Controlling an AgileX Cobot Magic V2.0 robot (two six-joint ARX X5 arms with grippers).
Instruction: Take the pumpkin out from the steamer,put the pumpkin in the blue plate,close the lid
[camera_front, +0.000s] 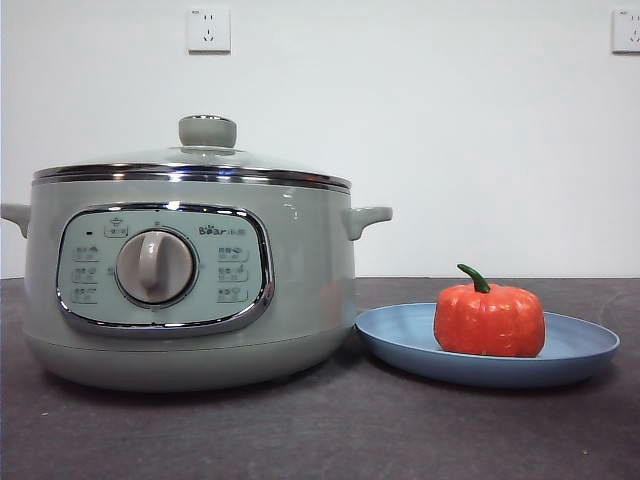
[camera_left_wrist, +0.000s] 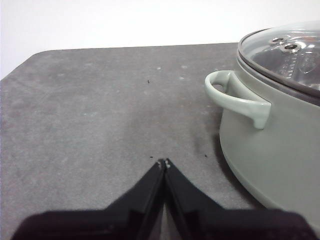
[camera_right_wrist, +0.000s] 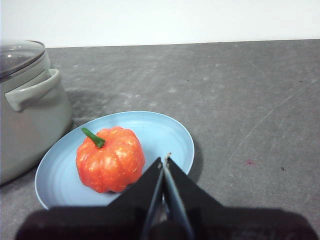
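The orange-red pumpkin (camera_front: 489, 320) with its green stem sits upright on the blue plate (camera_front: 585, 347), just right of the steamer (camera_front: 190, 270). The glass lid (camera_front: 207, 150) rests shut on the sage-green pot. In the right wrist view the pumpkin (camera_right_wrist: 110, 158) lies on the plate (camera_right_wrist: 165, 135), and my right gripper (camera_right_wrist: 164, 160) hovers shut over the plate's near rim, empty. My left gripper (camera_left_wrist: 163, 163) is shut and empty above the bare table beside the steamer (camera_left_wrist: 280, 150), near its side handle (camera_left_wrist: 235, 97). Neither gripper shows in the front view.
The dark grey table (camera_front: 330, 430) runs in front of the pot and plate. A white wall with two sockets (camera_front: 208, 30) stands behind. The table's rounded corner (camera_left_wrist: 40, 57) shows in the left wrist view.
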